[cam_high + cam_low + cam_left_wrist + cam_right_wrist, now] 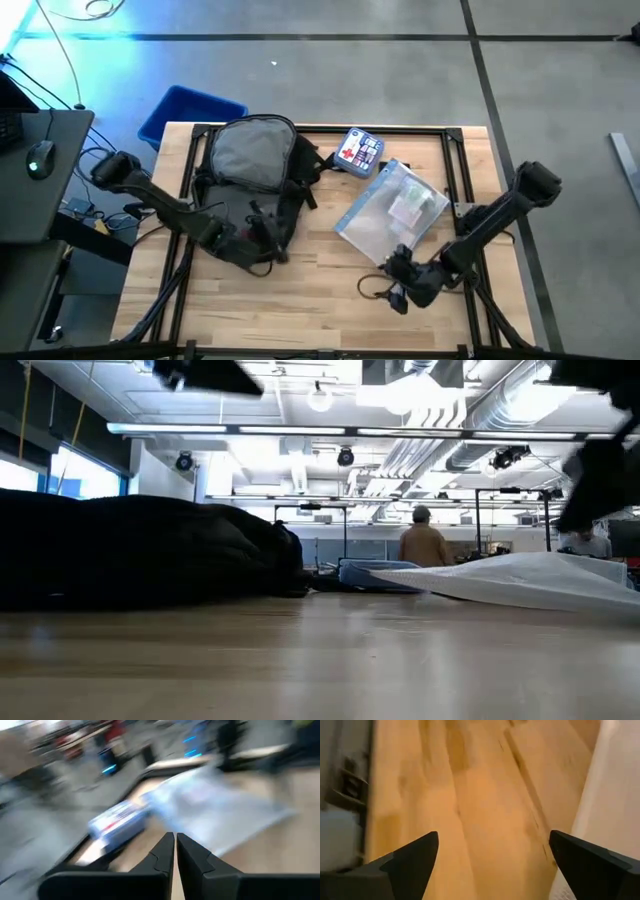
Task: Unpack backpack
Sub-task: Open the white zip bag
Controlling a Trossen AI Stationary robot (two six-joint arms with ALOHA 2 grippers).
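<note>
Nearest the front edge of the table [300,300], the right gripper [402,288] is hanging low over bare wood just off the near corner of the clear plastic pouch [395,212], fingers spread wide apart and holding nothing; the right wrist view is showing only planks between them, with a pale edge, probably the pouch, to one side.

The left gripper [262,232] is sitting at the near end of the backpack [250,185]. Its fingers [162,855] are pressed together with nothing visible between them, so no cloth or zipper pull can be seen clamped. The left wrist view is blurring, and it is looking across at the small blue-and-white box [119,822] and the pouch.

The backpack is lying flat on the left half of the table, grey panel up, straps trailing toward the near side. The pouch is lying close beside it on the right half, and the box is lying just beyond the pouch toward the far edge. Off the far left corner, a blue bin [190,112] is sitting on the floor. Beyond the table, a person [424,542] is standing in the room.

Risks, as judged: shut left fingers could push limp fabric and shift the whole bag instead of opening it. A trailing strap could snag on the left arm. The right gripper, sweeping low, could catch the pouch corner and drag it off toward the table edge.
</note>
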